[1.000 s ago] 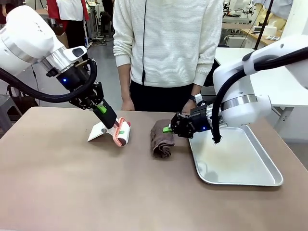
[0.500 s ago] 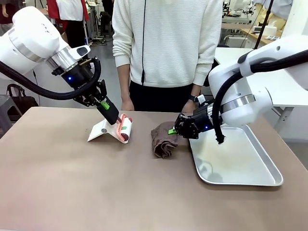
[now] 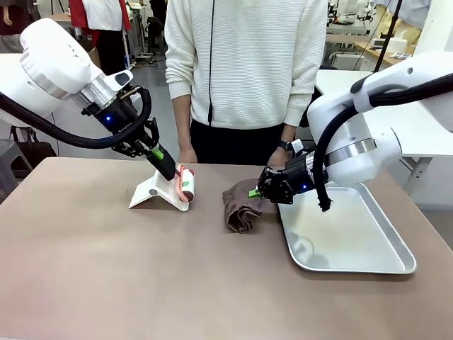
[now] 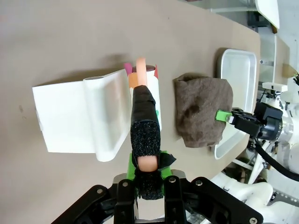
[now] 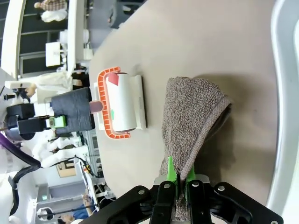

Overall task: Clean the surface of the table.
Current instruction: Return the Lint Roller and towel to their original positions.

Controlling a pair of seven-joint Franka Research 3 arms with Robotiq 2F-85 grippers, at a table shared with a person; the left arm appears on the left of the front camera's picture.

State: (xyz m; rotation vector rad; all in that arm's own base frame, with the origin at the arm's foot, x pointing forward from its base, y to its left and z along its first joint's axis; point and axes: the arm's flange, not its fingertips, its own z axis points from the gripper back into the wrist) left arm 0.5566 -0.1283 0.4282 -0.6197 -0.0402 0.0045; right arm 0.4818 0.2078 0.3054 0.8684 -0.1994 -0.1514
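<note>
Left gripper (image 3: 168, 175): fingers clenched on the black foam-wrapped handle (image 4: 144, 122) of a lint roller (image 3: 185, 185) with a white drum and an orange scalloped frame. Handle runs straight out from between the green pads; a peach core shows at its end in the left wrist view. Roller head sits just past the fingertips, resting against a white plastic stand with a curved lip (image 3: 151, 192), which lies directly under and to the outer side of the gripper.

Right gripper (image 3: 256, 191): jaws pinched tight on the near edge of a brown folded terry cloth (image 3: 243, 207). In the right wrist view the cloth (image 5: 192, 122) rises from between the green pads and fans out ahead of them, bunched and raised off the table at the gripper. Behind this gripper, under its wrist, a shallow rectangular metal tray (image 3: 396, 255), its near rim just beside the cloth.

Taupe matte table (image 3: 127, 276) lies beneath both grippers and carries the stand, cloth and tray. Beyond the grippers, at the far edge, stands a person in a white ribbed sweater (image 3: 248, 64).
</note>
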